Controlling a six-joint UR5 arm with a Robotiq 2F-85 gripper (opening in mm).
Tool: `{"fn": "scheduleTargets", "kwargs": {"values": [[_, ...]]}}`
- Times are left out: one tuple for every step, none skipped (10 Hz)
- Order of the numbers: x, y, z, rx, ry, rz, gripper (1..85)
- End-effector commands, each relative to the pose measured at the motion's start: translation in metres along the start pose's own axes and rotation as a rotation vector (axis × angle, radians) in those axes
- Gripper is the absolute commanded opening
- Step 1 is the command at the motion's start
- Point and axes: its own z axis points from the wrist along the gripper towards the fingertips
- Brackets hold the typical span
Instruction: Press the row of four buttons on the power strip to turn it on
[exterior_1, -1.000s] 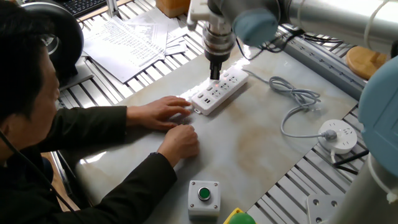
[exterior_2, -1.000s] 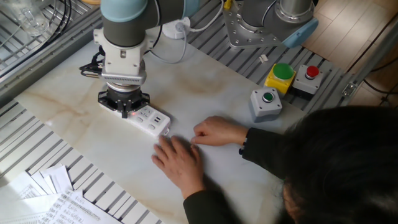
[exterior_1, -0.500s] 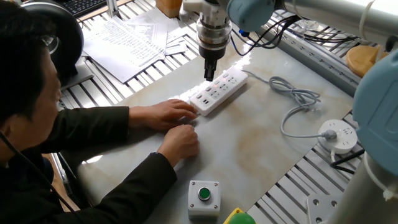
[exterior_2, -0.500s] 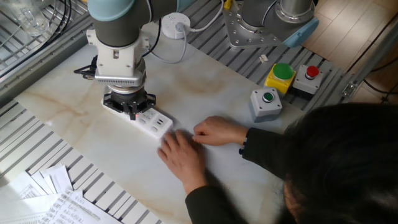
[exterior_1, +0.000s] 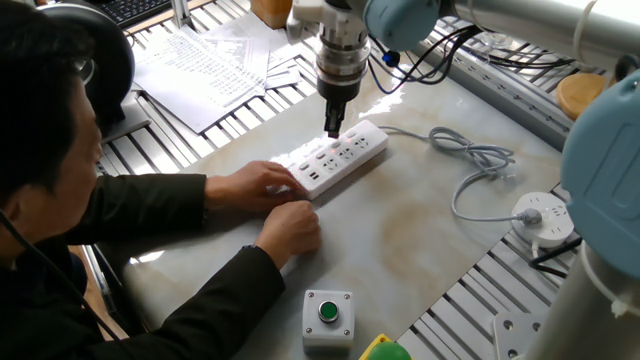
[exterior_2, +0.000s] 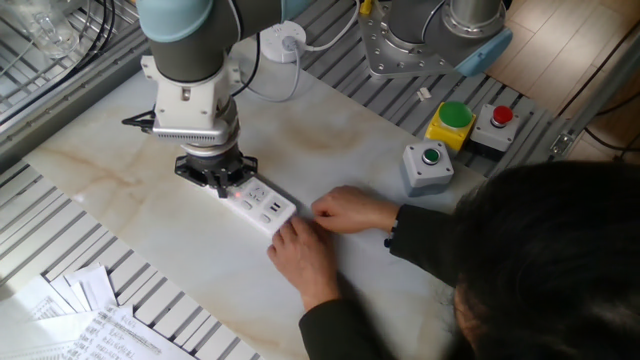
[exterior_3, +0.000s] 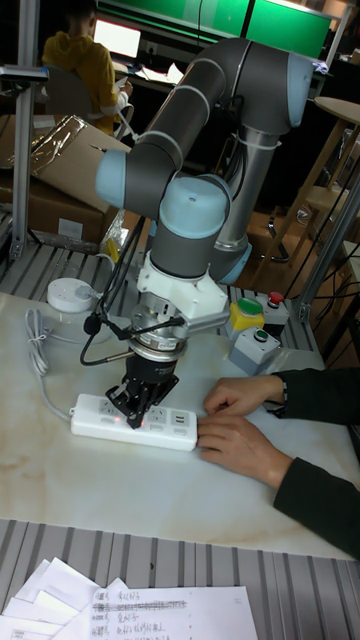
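Note:
The white power strip (exterior_1: 350, 160) lies slantwise on the marble tabletop, also seen as the strip (exterior_2: 262, 203) and the strip (exterior_3: 100, 415). Its row of small buttons (exterior_1: 322, 153) runs along the far edge, and some glow red. My gripper (exterior_1: 333, 128) points straight down with its fingertips together in one narrow dark tip. That tip sits on the button row near the strip's middle. The other views show the gripper (exterior_2: 224, 182) and the gripper (exterior_3: 135, 408) over the strip, a red glow beside it. A person's hands (exterior_1: 270, 185) hold the strip's near end.
The strip's grey cord (exterior_1: 470, 165) loops right to a round white socket hub (exterior_1: 545, 215). A grey box with a green button (exterior_1: 328, 315) stands near the front edge. Yellow and grey button boxes (exterior_2: 452, 120) sit beyond the person. Papers (exterior_1: 200, 60) lie at the back left.
My gripper has moved along the strip toward the person's hands and stayed at about the same height. The strip has slid a little toward the person, and more red lights show.

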Motion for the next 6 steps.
{"fn": "scheduleTargets", "kwargs": {"values": [[-0.008,0.014,0.001,-0.037,-0.019,0.051,1.0],[-0.012,0.021,0.001,-0.043,-0.022,0.072,1.0],[-0.013,0.017,-0.001,-0.017,-0.016,0.069,1.0],[-0.013,0.005,-0.006,0.013,-0.007,0.039,1.0],[-0.011,0.001,-0.008,0.018,-0.003,0.027,1.0],[-0.012,-0.002,-0.006,0.023,-0.007,0.023,1.0]]}}
